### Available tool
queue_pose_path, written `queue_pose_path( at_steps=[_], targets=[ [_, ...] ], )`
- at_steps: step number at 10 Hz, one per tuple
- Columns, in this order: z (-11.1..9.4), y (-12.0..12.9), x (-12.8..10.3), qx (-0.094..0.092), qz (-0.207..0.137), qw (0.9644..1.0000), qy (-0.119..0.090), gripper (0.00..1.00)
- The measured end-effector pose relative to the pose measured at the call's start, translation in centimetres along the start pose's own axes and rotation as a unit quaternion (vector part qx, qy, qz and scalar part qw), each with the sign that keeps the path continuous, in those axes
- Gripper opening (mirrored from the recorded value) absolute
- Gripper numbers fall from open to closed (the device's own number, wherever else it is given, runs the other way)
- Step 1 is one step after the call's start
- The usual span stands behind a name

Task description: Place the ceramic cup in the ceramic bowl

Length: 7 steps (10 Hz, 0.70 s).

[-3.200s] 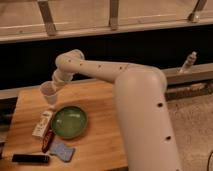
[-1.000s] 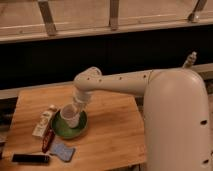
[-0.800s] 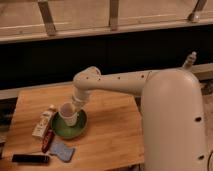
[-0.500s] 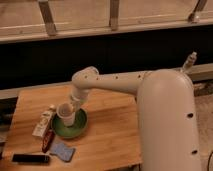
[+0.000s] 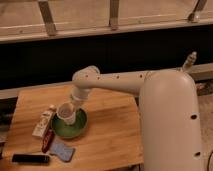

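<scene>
My gripper (image 5: pixel 71 103) sits at the end of the arm that reaches in from 3 o'clock, directly over the upper-left part of the ceramic bowl (image 5: pixel 75 128), with the ceramic cup (image 5: pixel 66 113) immediately below it. The cup is upright, mouth up, and overlaps the bowl's rim at about 10 o'clock; whether its base already rests on the glaze or hangs just above it cannot be determined. Whether my fingers are apart or clamped on the cup also cannot be told, because the wrist housing covers them. I judge the cup is kept vertical so that it will seat on its base without tipping, and held off-centre because the arm approaches from the far side. The bowl stands on the wooden worktop (image 5: pixel 112 135). At 9 o'clock from the bowl lies a white tube (image 5: pixel 43 123); at 7 o'clock a red item (image 5: pixel 48 140), a blue sponge (image 5: pixel 62 150) and a black remote (image 5: pixel 31 159). All lie near the bowl, so any lateral correction should be small.
</scene>
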Motion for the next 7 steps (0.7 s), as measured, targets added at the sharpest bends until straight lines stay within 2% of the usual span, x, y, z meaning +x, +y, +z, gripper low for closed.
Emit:
queue_pose_path(
  at_steps=[2, 5, 6, 7],
  targets=[
    [-1.0, 0.2, -0.4, 0.007, -0.003, 0.9999, -0.011, 0.76],
    [-4.9, 0.5, -1.8, 0.039, -0.011, 0.9977, -0.055, 0.76],
    [-7.0, 0.2, -2.4, 0.065, -0.007, 0.9954, -0.07, 0.76],
    [-9.7, -0.3, -3.0, 0.112, 0.005, 0.9895, -0.092, 0.76]
  ],
)
